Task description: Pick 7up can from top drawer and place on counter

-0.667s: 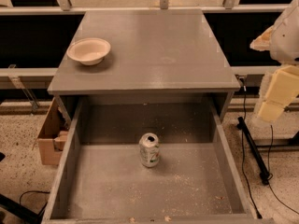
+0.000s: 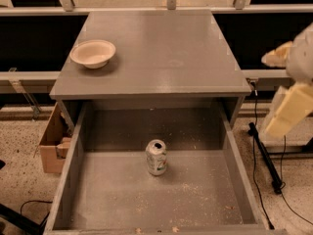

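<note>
— While the drawer (image 2: pixel 122 195) stands pulled out across the lower half of the frame, where is the can?

— The can (image 2: pixel 156 157) stands upright on the drawer's floor, near the middle and a little toward the back wall, with its shiny top facing up. Nothing touches it. Pale crumbs lie scattered on the floor in front of it.

— And the gripper?

— The gripper (image 2: pixel 288 106) is at the right edge of the frame, a cream-coloured shape outside the drawer, beyond its right wall and well apart from the can. It is open. The can is not in its grasp.

— What lies on the counter?

— The counter (image 2: pixel 166 53) fills the upper middle, and a beige bowl (image 2: pixel 93 53) sits upright near its left edge.

— Anything beside the cabinet?

— A cardboard box (image 2: pixel 51 143) stands at the left, just beside the drawer's left wall. A black cable (image 2: pixel 255 116) runs down at the right, below the gripper.
</note>
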